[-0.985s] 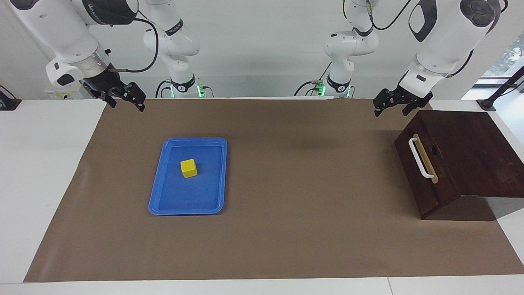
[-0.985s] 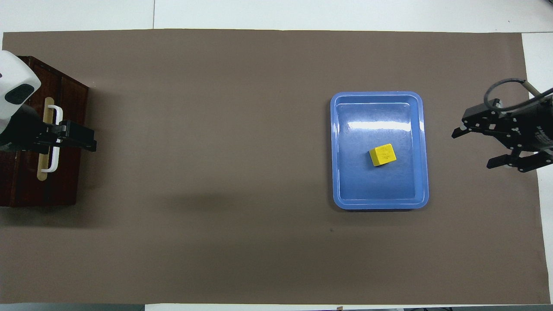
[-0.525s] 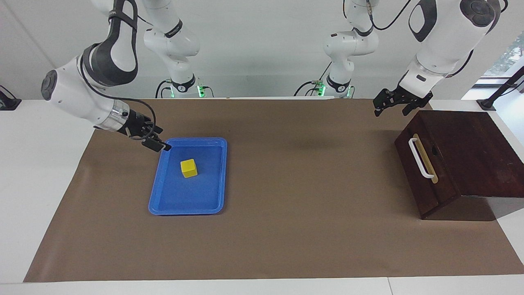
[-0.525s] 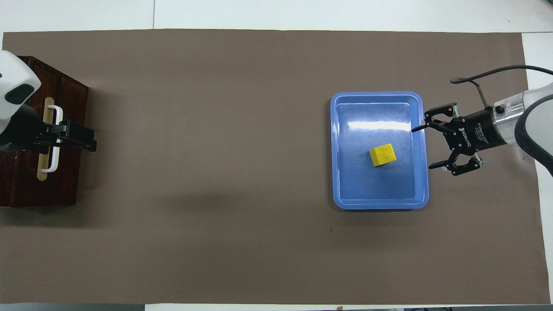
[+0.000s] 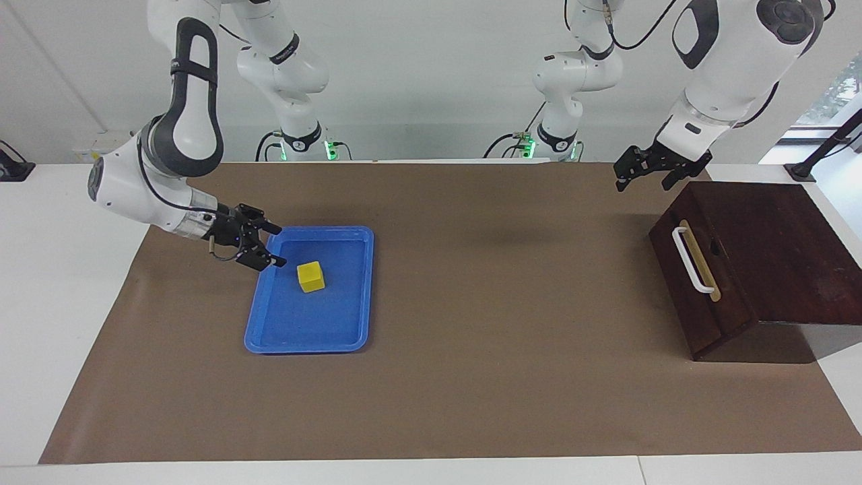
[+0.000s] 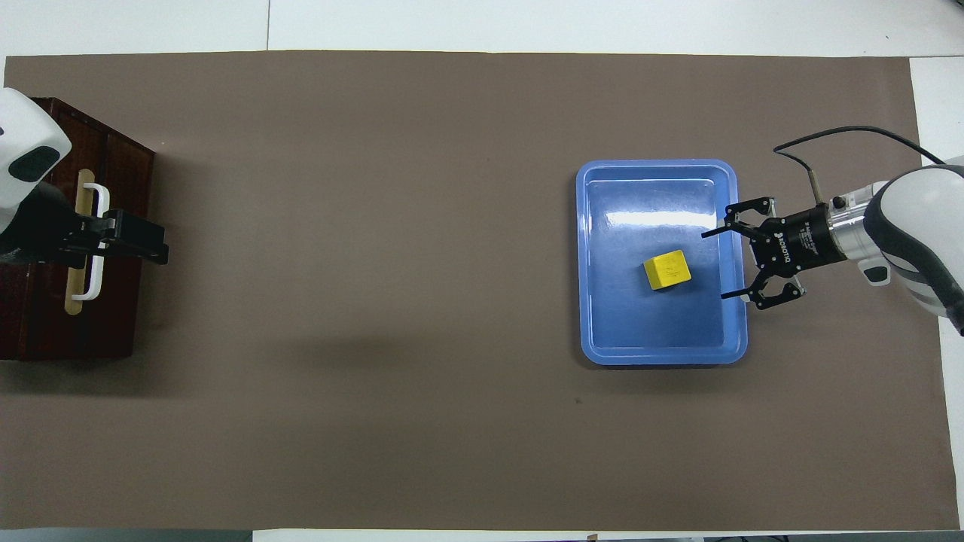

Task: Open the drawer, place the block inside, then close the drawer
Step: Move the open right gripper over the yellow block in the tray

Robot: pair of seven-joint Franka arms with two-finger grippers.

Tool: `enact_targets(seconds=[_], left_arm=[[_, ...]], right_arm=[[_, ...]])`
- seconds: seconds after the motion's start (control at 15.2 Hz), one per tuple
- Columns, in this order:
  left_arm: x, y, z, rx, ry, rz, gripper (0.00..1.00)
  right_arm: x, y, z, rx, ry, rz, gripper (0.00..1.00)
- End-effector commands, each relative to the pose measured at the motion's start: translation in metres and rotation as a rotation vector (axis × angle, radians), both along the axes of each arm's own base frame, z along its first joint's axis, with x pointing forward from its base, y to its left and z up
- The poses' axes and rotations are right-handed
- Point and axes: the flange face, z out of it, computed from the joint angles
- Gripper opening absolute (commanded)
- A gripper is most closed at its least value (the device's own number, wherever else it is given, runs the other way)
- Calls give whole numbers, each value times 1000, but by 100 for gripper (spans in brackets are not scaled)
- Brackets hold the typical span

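The yellow block [image 5: 310, 276] lies in the blue tray [image 5: 306, 347]; it also shows in the overhead view [image 6: 667, 269]. My right gripper [image 5: 276, 246] is open and low over the tray's rim at the right arm's end, pointing at the block and a short gap from it; it also shows from above [image 6: 715, 265]. The drawer [image 5: 700, 296] is shut in its dark wooden box [image 5: 774, 236], with its white handle [image 5: 690, 259] facing the tray. My left gripper [image 5: 643, 176] is open and raised over the mat by the box's corner; from above [image 6: 143, 242] it covers the handle [image 6: 96, 282].
A brown mat [image 5: 471, 377] covers the table between the tray and the box. The tray [image 6: 663, 357] sits toward the right arm's end, and the box [image 6: 45, 324] stands at the left arm's end, on the mat's edge.
My right arm has swung down from high above the mat's corner to the tray's rim, and its open fingers now reach over the tray beside the block. The left arm has stayed put.
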Motion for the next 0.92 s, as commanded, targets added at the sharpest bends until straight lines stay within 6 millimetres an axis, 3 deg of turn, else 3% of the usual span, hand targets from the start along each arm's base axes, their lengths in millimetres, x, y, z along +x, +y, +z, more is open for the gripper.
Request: enact_targets(seconds=[0.0, 0.33, 0.85], left_arm=[[-9, 4, 3, 15, -7, -1, 100], [-9, 4, 3, 15, -7, -2, 100], [-9, 4, 3, 15, -7, -2, 100]], right_arm=[[10, 0, -10, 47, 13, -38, 100], [11, -5, -32, 75, -15, 17, 100], [17, 15, -48, 65, -52, 19, 100]])
